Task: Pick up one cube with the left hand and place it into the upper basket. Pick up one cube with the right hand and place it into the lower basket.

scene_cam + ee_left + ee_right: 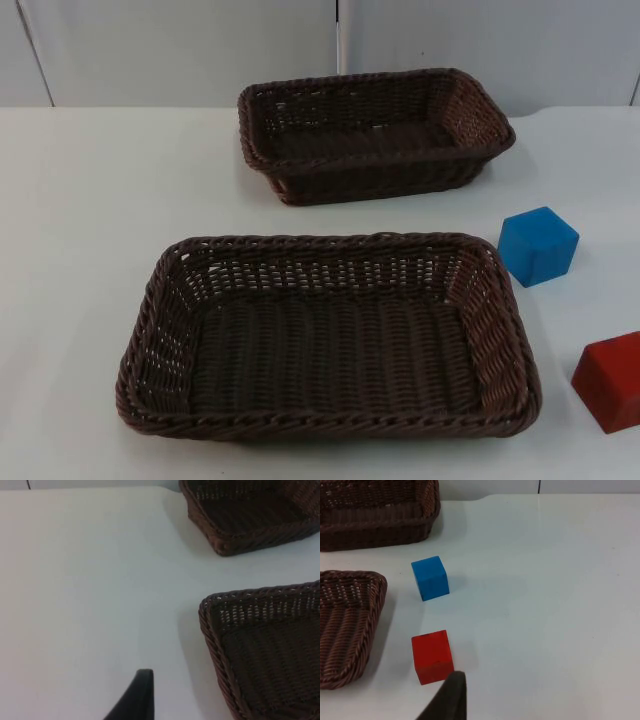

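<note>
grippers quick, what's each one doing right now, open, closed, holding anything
Left gripper: cannot be told; over bare table beside the lower basket, holding nothing.
Right gripper: cannot be told; just short of the red cube, holding nothing.

You have two dark brown woven baskets on the white table (80, 200): the upper basket (375, 135) sits by the table's far edge, the lower basket (330, 335) toward the near edge, and both stand upright with nothing in them. The blue cube (538, 245) rests near the table's right edge, just beside the lower basket's far right corner. The red cube (610, 380) lies nearer the table's near right corner, apart from the blue one.
</note>
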Robot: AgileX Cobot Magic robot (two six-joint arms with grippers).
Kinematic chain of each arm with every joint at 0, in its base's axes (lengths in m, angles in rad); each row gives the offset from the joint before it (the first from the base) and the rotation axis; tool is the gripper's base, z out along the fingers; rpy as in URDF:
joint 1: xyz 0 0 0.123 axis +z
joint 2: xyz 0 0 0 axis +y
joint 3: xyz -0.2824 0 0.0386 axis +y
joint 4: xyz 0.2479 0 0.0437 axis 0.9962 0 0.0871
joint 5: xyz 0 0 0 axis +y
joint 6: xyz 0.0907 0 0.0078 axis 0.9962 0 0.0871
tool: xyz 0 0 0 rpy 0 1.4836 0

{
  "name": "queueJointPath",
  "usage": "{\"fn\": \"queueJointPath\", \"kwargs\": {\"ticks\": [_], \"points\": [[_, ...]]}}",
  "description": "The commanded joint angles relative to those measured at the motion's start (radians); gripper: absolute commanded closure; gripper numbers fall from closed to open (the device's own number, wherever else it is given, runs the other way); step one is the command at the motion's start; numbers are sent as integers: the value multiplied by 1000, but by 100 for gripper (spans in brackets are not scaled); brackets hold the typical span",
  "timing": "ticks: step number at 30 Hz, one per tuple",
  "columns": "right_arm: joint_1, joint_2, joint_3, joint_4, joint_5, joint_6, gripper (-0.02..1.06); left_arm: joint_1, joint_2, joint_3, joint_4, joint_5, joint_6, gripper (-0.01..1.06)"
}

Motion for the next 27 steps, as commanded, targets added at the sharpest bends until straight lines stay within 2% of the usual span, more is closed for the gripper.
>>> {"fn": "queueJointPath", "kwargs": {"ticks": [1, 27], "points": [[-4, -4, 5, 3, -5, -3, -1, -7, 27, -15, -39, -27, 24, 6], [-4, -4, 5, 3, -5, -3, -1, -7, 319, -334, -157, -27, 161, 7]]}}
